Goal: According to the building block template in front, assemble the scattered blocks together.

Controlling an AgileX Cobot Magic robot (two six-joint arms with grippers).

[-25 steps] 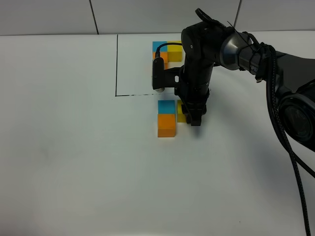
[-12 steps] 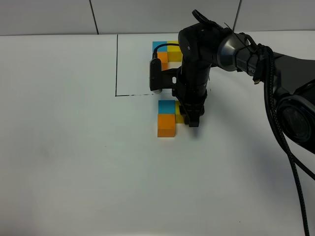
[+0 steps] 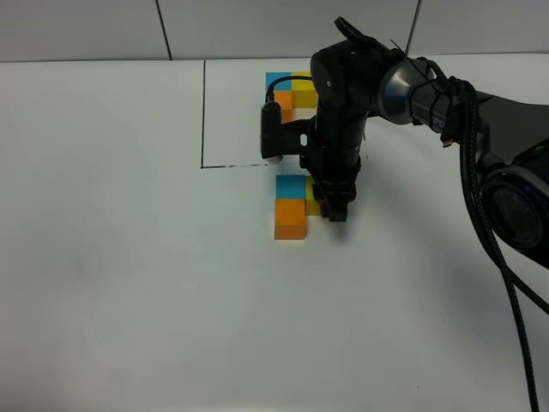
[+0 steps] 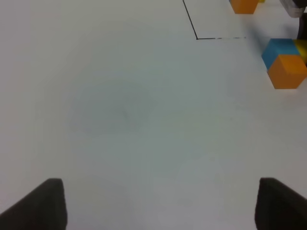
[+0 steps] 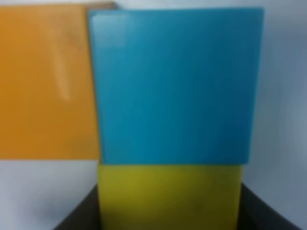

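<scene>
Jaws of the right gripper (image 3: 334,209) stand down on the yellow cube (image 3: 315,204), dark fingers (image 5: 79,218) on either side of it; whether they press it I cannot tell. Yellow touches the blue cube (image 3: 290,186), and the orange cube (image 3: 290,219) touches blue's near side. The right wrist view shows yellow (image 5: 169,196) flush against blue (image 5: 175,86), with orange (image 5: 47,81) beside blue. From high up the arm hides most of yellow. The template (image 3: 287,91) sits beyond, inside a black outline (image 3: 203,116), partly behind the arm. Left gripper's jaws (image 4: 160,203) stand wide apart, holding nothing, above bare white table (image 4: 120,110), well away from the cubes. Tiled wall (image 3: 86,30) backs the table.
</scene>
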